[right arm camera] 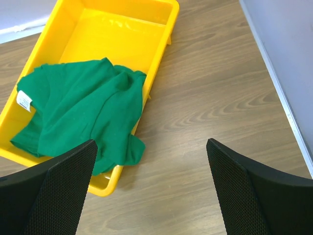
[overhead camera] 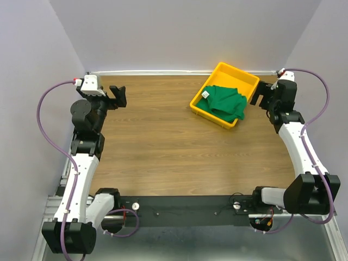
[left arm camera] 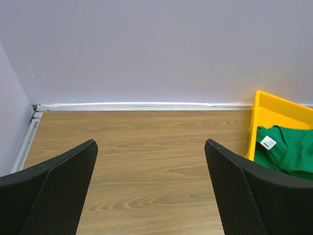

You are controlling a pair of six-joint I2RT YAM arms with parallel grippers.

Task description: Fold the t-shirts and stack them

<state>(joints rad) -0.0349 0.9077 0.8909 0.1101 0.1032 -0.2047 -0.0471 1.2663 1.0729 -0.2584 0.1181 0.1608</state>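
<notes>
The t-shirt (right arm camera: 83, 112) lies crumpled in the yellow tray (right arm camera: 161, 54), just ahead and left of the right fingers (right arm camera: 54, 196), which stand wide apart and hold nothing. The left fingers (left arm camera: 58, 196) are equally wide and empty, with the tray well off to their right. Cloth hangs over the tray's rim, so a careless pinch could catch the wall and drag the tray across the bench (right arm camera: 210, 122).
</notes>
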